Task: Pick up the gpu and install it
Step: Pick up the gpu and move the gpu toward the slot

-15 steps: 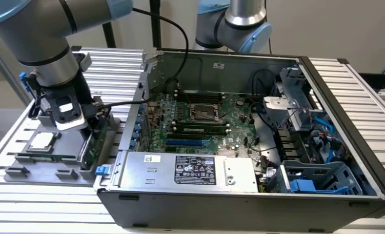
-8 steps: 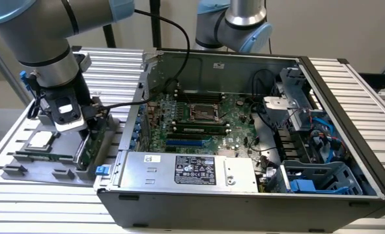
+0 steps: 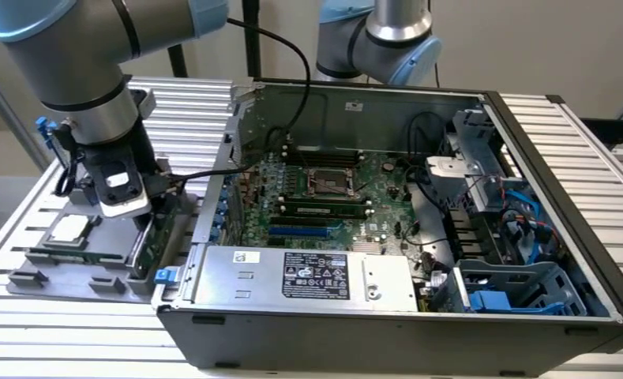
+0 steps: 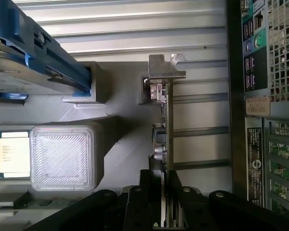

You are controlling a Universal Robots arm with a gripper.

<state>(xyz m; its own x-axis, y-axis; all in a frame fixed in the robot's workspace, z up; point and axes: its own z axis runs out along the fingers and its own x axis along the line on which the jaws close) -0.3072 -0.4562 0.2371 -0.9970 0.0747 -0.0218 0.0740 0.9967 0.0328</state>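
Note:
The gpu (image 4: 166, 120) stands on edge in a slot of the grey parts tray (image 4: 120, 144), seen edge-on with its silver end bracket (image 4: 166, 67) at the far end. My gripper (image 4: 165, 202) is lowered over the card's near end. One black finger lies against each face, shut on the card. In the exterior view the gripper (image 3: 140, 225) hangs over the tray (image 3: 37, 276) at the exterior view's left, beside the open computer case (image 3: 395, 197). The gpu's (image 3: 153, 237) green edge shows just below it.
The tray also holds a processor (image 4: 10, 154), a clear plastic cover (image 4: 62, 156) and a silver hard drive with blue rails (image 4: 19, 62). The case's back panel (image 4: 260, 96) is close to the card. A motherboard with blue slots (image 3: 305, 230) lies inside. A second arm (image 3: 380, 35) stands behind.

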